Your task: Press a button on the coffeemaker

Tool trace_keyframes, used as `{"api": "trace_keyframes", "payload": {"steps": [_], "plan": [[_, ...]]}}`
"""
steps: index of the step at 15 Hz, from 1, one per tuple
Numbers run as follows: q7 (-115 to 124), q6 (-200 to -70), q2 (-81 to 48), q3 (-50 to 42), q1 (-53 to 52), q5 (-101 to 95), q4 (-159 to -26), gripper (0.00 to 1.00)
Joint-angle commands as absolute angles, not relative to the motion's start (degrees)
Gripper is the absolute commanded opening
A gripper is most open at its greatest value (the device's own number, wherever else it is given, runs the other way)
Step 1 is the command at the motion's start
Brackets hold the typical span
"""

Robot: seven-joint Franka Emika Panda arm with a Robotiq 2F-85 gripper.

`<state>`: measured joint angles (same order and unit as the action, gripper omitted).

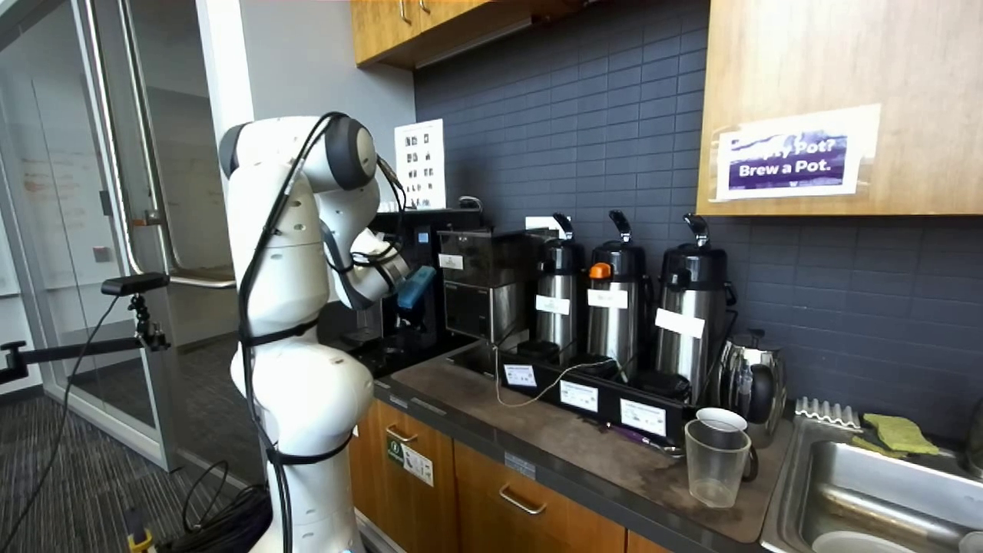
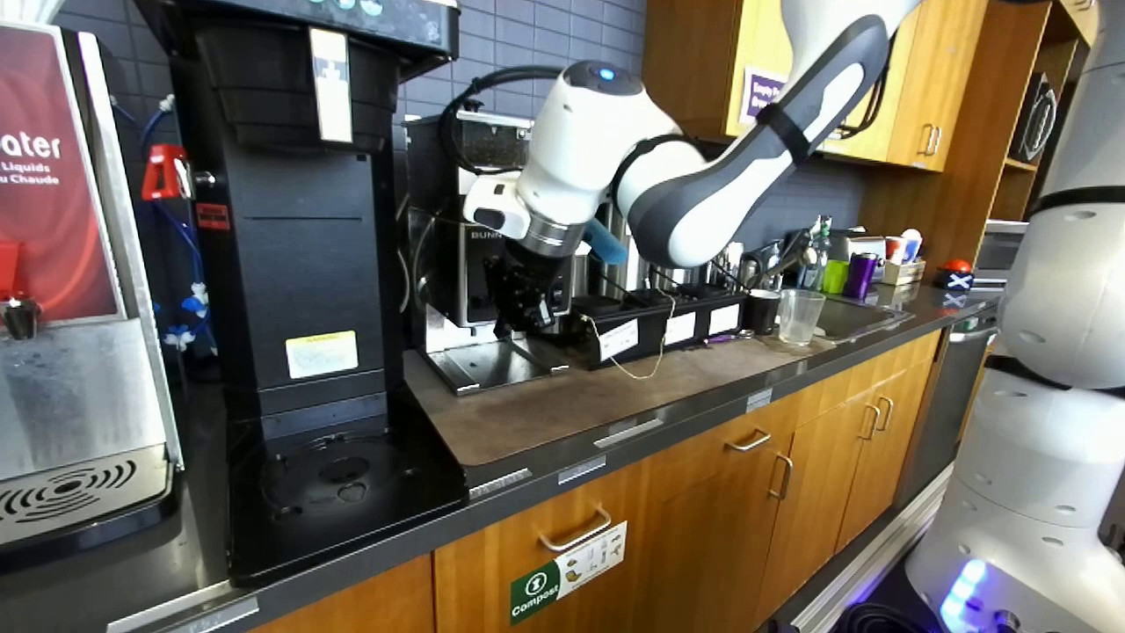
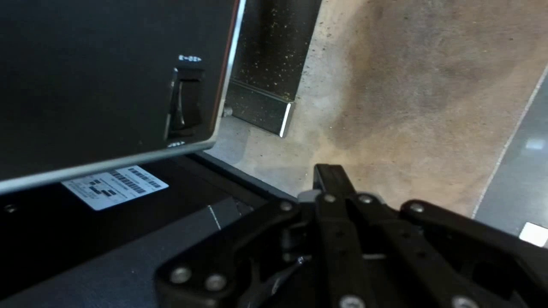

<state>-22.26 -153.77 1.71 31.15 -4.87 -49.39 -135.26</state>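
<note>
The coffeemaker is the tall black machine (image 2: 308, 255) left of my arm in an exterior view, with small round greenish buttons (image 2: 371, 7) at its top front, partly cut off by the frame. Beside it, a shorter BUNN machine (image 2: 470, 264) faces my gripper (image 2: 527, 312). In the wrist view a dark front panel (image 3: 98, 90) carries a black rocker switch (image 3: 187, 102). My gripper (image 3: 329, 173) is shut there, nothing between its fingers, pointing over the brown mat, apart from the switch. A black surface (image 3: 128, 261) with a barcode label, seemingly the coffeemaker's side, lies lower left.
Steel pump pots (image 1: 622, 299) stand behind a black labelled organizer (image 1: 576, 388) with a loose cord. A clear cup (image 1: 714, 468) and the sink (image 1: 883, 491) lie farther along. A hot water dispenser (image 2: 70, 220) flanks the coffeemaker. The brown mat (image 2: 527, 422) covers the counter.
</note>
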Motion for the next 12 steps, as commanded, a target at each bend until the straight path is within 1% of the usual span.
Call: {"api": "trace_keyframes", "payload": {"steps": [1,2,4,7,12], "plan": [[-26.6,-145.5,13.4,33.0,-8.1,-38.1,-140.3,0.00],[-26.5,-142.5,15.6,28.8,-13.9,-36.3,-140.9,0.00],[-26.7,-136.0,20.4,27.8,-18.1,-32.2,-142.2,0.00],[-24.1,-124.0,27.5,27.0,-23.6,-27.6,-143.4,0.00],[-14.7,-105.6,36.7,27.9,-29.7,-21.2,-142.8,0.00]]}}
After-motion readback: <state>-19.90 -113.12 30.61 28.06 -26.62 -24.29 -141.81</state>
